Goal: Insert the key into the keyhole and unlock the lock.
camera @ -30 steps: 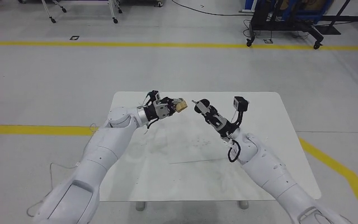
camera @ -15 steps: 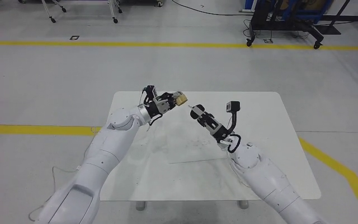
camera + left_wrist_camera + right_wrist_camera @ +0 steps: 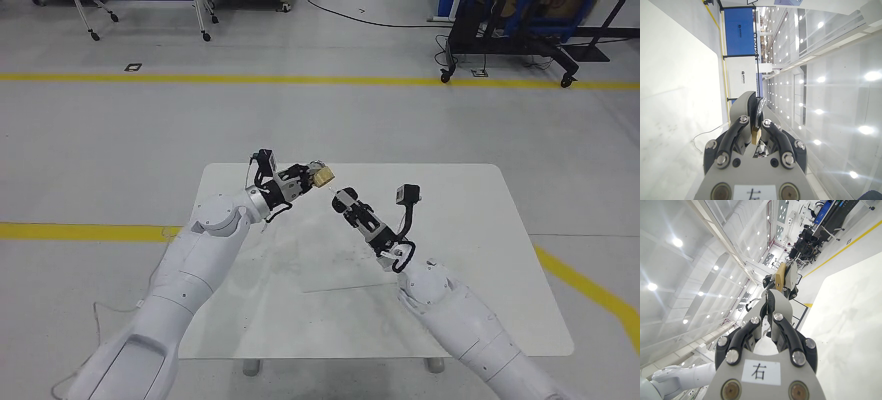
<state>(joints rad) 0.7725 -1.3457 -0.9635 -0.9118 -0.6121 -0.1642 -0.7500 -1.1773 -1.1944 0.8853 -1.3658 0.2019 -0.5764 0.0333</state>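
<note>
Top view: the left gripper (image 3: 306, 178) and the right gripper (image 3: 343, 197) are held above the far part of the white table (image 3: 470, 290). Their tips face each other, close together. The brass lock (image 3: 320, 177) sits at the tip of the left gripper, between the two grippers.

Left wrist view: the left gripper's jaws are closed on the lock (image 3: 755, 137). The silver shackle (image 3: 759, 108) is pinched between the finger pads, and the brass body lies at the fingertips, on their far side from the camera.

Right wrist view: the right gripper (image 3: 769, 298) has its jaws closed on the key (image 3: 768, 303), which is seen edge-on as a thin metal strip between the pads.
- Key axis: the long axis runs along the fingers, and the tip projects just past the fingertips.
- Key direction: the tip points toward the lock (image 3: 780, 278).
- Lock orientation: the end face with the keyhole (image 3: 778, 284) is turned toward the right gripper. The body's long axis runs away from that face, alongside the left gripper's fingers (image 3: 791, 275).
- Key tip and keyhole: the tip is just beside the keyhole face and offset to one side of the slot. Contact cannot be determined. The blade is not inside the keyhole.
</note>
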